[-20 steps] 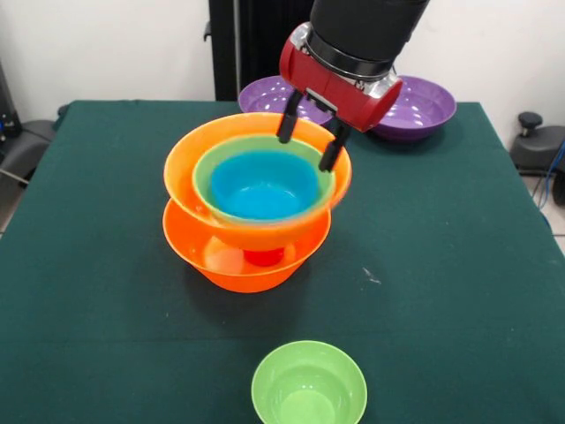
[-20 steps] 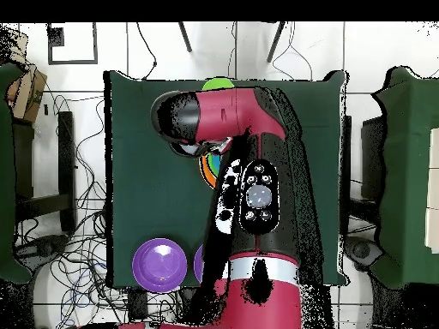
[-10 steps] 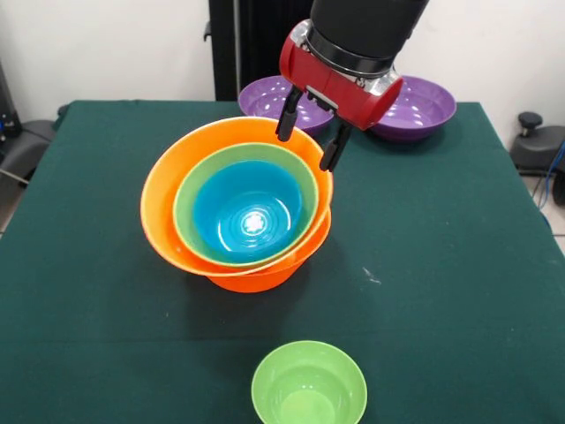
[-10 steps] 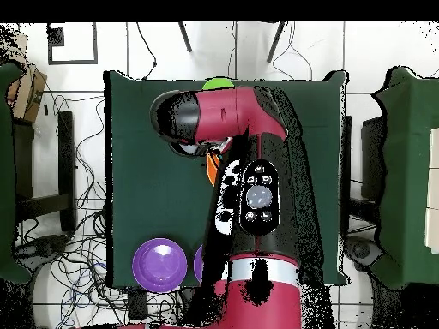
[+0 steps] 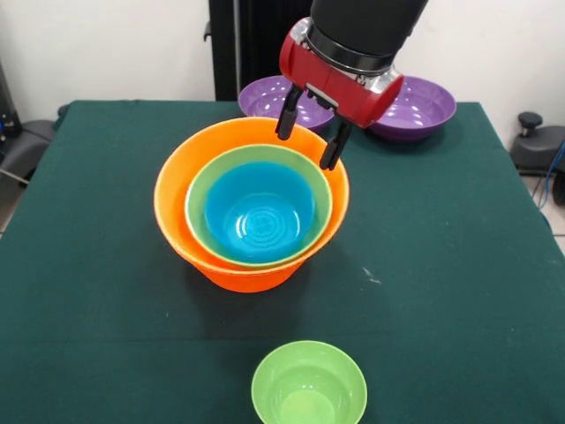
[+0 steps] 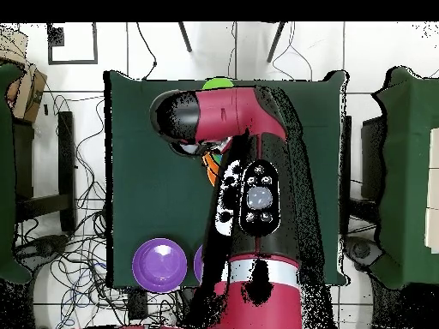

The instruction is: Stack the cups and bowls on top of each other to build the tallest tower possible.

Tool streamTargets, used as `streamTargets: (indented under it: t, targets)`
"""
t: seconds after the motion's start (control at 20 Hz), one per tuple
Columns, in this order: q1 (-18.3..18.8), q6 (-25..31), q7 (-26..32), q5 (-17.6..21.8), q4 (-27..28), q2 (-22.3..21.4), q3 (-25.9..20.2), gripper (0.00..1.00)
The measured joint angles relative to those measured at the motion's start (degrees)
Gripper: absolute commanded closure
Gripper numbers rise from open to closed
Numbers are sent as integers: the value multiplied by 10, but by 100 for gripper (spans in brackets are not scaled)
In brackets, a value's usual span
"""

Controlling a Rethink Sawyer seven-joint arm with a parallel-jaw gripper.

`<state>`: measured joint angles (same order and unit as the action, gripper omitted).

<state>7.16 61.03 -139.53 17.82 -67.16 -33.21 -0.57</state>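
Three bowls sit nested mouth-up mid-table as the top of the tower [image 5: 252,216]: a blue bowl [image 5: 259,212] inside a green bowl [image 5: 199,208] inside a large orange bowl [image 5: 177,212]. The gripper [image 5: 309,132] hangs at the stack's one o'clock rim, its fingers [image 5: 287,119] spread apart and holding nothing, the orange rim just below them. Two purple bowls [image 5: 415,110] lie at twelve o'clock, a small green bowl [image 5: 309,386] at six

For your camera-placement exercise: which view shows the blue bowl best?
The front view: the blue bowl sits fully exposed, nested inside the green bowl. In the overhead view the arm covers the stack, hiding the blue bowl.
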Motion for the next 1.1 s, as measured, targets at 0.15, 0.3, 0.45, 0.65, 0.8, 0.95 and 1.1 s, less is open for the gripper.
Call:
streamTargets:
  t: [0.15, 0.3, 0.45, 0.65, 0.8, 0.95, 1.1]
  targets:
    - [0, 0, 0, 0, 0, -3, 0, 0]
    - [0, 0, 0, 0, 0, -5, 0, 0]
    - [0, 0, 0, 0, 0, -11, 0, 0]
    - [0, 0, 0, 0, 0, -19, 0, 0]
    - [0, 0, 0, 0, 0, -30, 0, 0]
    - [0, 0, 0, 0, 0, -44, 0, 0]
    - [0, 0, 0, 0, 0, -56, 0, 0]
